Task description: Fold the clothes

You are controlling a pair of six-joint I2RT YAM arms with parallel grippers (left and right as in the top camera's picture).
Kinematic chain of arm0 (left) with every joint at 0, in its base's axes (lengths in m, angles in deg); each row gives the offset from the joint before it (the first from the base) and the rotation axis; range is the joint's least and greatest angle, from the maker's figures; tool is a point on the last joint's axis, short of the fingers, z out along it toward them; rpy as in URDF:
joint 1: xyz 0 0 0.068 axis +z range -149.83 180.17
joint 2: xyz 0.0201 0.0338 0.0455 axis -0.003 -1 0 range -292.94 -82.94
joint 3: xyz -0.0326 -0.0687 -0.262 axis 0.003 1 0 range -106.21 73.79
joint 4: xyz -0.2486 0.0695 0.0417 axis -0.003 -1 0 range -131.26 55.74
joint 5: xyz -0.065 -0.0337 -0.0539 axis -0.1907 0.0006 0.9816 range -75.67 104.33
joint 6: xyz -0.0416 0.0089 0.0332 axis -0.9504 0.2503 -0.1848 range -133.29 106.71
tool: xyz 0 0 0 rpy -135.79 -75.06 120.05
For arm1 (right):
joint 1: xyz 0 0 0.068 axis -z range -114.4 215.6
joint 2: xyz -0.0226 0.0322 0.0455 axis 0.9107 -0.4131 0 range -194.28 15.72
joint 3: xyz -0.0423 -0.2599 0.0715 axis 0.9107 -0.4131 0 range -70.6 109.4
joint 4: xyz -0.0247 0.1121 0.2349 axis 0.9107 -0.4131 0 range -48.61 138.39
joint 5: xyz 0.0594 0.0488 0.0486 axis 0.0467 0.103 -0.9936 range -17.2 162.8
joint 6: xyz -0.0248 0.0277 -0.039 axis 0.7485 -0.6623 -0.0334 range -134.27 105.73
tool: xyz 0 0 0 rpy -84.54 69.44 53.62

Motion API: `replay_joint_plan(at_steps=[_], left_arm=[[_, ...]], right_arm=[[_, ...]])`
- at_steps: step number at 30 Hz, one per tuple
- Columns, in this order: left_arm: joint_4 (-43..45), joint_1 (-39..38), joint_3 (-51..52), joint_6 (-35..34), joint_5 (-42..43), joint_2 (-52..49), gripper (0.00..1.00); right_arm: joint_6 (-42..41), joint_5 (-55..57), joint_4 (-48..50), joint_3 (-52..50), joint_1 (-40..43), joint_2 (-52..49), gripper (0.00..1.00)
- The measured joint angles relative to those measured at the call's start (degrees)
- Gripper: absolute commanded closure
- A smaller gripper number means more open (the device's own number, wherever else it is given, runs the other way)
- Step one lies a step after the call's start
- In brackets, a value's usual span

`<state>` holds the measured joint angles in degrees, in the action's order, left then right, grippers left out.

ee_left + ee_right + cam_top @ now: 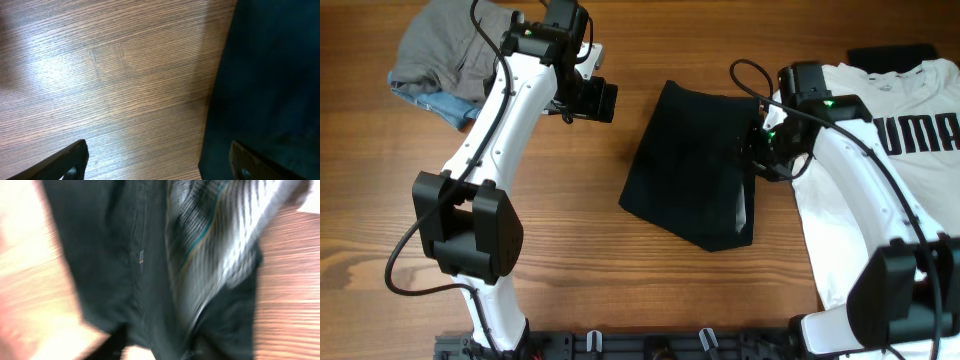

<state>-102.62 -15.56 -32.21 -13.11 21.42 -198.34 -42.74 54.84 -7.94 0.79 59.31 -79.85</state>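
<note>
A black garment (690,165) lies folded flat in the middle of the table, with a strip of white lining (745,210) showing at its right edge. My left gripper (605,100) is open and empty, just left of the garment's top left corner. In the left wrist view the jaws (157,160) straddle bare wood and the garment's edge (270,75). My right gripper (757,150) is at the garment's right edge. The right wrist view is blurred: black fabric (100,255) and striped white lining (220,235) fill it, and the fingers (157,350) are unclear.
A white PUMA T-shirt (910,150) lies flat at the right, under my right arm. A grey piece (445,45) and a blue piece (445,103) are bunched at the back left. A dark object (890,55) lies at the back right.
</note>
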Motion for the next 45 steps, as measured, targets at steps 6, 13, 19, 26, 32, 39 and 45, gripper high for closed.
replay_joint_plan(at_steps=[6, 13, 19, 26, 32, 39, 45], left_arm=[[-0.8, 0.0, 0.0, 0.0, 0.9, 0.0, 0.17], [-1.6, -0.5, 1.0, 0.3, 11.5, -2.2, 0.8], [-6.0, -3.3, 7.9, 0.4, 21.1, -2.8, 0.96], [2.8, -12.7, 22.9, -5.4, 23.5, -3.0, 0.96], [21.6, -11.7, 35.7, -26.5, 25.1, -1.2, 0.96], [44.2, 10.0, 31.3, -25.5, 21.7, -3.2, 0.66], [26.9, 10.3, 24.4, -16.0, 30.6, -3.2, 0.17]], right_arm=[[2.4, 6.3, 1.4, -0.1, 2.7, -3.8, 0.75], [10.1, -7.1, 3.5, -2.6, -0.7, -4.1, 0.96], [3.6, -5.7, 9.2, -9.5, -3.1, -12.1, 0.95], [2.3, -7.6, 11.2, -9.5, -3.0, -12.4, 0.93], [2.0, -7.6, 9.7, -9.4, -3.0, -0.2, 0.89], [4.7, -5.1, 17.1, -9.4, -5.2, 1.2, 0.87], [4.1, 3.2, 23.5, -9.4, -5.5, -4.6, 0.86]])
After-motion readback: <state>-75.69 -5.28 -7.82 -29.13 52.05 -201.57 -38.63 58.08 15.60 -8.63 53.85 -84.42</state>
